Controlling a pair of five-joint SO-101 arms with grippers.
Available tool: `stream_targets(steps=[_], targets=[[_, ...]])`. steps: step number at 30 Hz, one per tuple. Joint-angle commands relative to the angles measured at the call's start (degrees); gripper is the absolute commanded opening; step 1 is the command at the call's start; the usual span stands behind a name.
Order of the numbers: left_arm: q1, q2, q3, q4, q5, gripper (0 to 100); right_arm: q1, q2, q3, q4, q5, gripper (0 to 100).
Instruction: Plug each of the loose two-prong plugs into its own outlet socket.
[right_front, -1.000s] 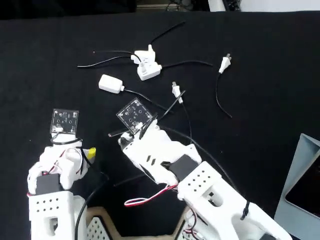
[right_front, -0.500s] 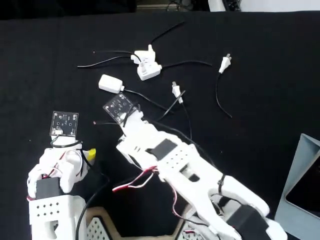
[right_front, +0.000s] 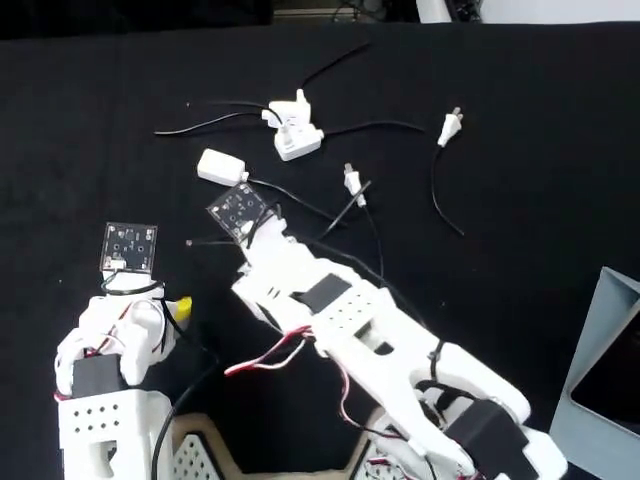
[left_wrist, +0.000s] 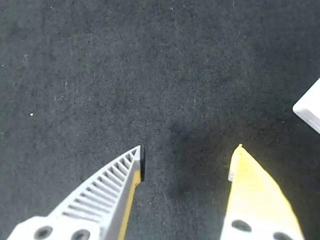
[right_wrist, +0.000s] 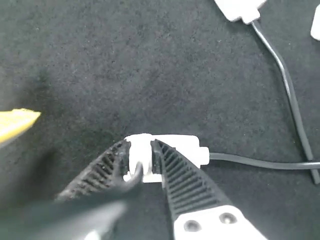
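Observation:
My right gripper (right_wrist: 141, 150) is shut on a white plug (right_wrist: 172, 149) just above the black cloth, and its black cable (right_wrist: 260, 162) trails away. In the high view the right arm (right_front: 320, 300) reaches toward the left arm and covers the held plug. My left gripper (left_wrist: 189, 147) stands open over bare cloth near the table's front left; its yellow finger (right_front: 181, 305) shows beside the arm. A white outlet block (right_front: 298, 141) lies at the back. A white adapter (right_front: 220, 166) and two loose plugs (right_front: 351, 180) (right_front: 450, 127) lie around it.
Black cables (right_front: 380, 126) run across the middle and back of the cloth. A grey bin (right_front: 598, 370) stands at the right edge. A white corner (left_wrist: 310, 107) shows beside the left gripper. Open cloth lies at the far left and far right.
The right arm swung left toward the left arm, stretching out, then almost stopped. The left arm barely shifted.

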Motion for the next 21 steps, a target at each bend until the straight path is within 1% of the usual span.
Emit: stream_targets(steps=[1, 7, 13, 21], targets=[[-0.5, -0.6, -0.2, 0.6, 0.1, 28, 0.8, 0.7, -2.1, -1.1, 0.7, 1.1], [-0.5, -0.6, -0.2, 0.6, 0.1, 28, 0.7, 0.8, -1.9, -0.8, 0.6, 1.1], [-0.4, -0.6, -0.2, 0.6, 0.1, 28, 0.2, 0.4, -5.1, 5.5, 0.2, 1.1], [-0.4, -0.6, -0.2, 0.5, 0.1, 28, 0.1, 1.1, -5.1, 5.5, 0.2, 1.1]])
